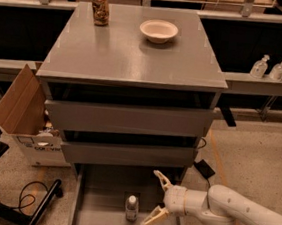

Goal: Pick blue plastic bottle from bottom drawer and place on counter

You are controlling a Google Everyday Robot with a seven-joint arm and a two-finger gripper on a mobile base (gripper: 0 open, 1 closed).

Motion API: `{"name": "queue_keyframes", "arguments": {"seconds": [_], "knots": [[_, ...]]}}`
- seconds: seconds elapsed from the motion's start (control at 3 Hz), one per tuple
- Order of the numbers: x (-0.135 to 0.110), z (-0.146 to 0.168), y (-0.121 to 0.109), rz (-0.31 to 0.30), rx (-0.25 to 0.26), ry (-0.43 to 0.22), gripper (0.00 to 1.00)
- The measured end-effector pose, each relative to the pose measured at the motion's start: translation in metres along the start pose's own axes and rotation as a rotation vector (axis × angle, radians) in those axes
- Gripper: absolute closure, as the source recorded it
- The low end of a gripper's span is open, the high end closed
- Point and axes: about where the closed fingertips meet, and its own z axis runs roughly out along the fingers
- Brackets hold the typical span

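Cream gripper [148, 198], fingers [153, 216] wide apart, empty, beside blue plastic bottle [131, 207] in bottom drawer [100, 201]

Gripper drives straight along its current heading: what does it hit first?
Probably the blue plastic bottle, upright in the bottom drawer, just ahead of the gripper and beyond its open fingers; depth alignment is unclear.

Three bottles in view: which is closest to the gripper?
The white-capped blue plastic bottle standing in the bottom drawer, beside the open gripper; the pump bottles sit far off.
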Motion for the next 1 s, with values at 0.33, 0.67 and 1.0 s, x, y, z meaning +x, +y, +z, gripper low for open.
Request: {"name": "queue_keyframes", "arguments": {"seconds": [0.33,0.67,1.0], "knots": [[0.043,0.041,-0.02,-0.033,-0.033,-0.068,0.0],[0.092,0.071,-0.031,-0.035,-0.057,-0.107,0.0],[0.143,0.103,-0.04,-0.014,-0.089,-0.107,0.0]]}}
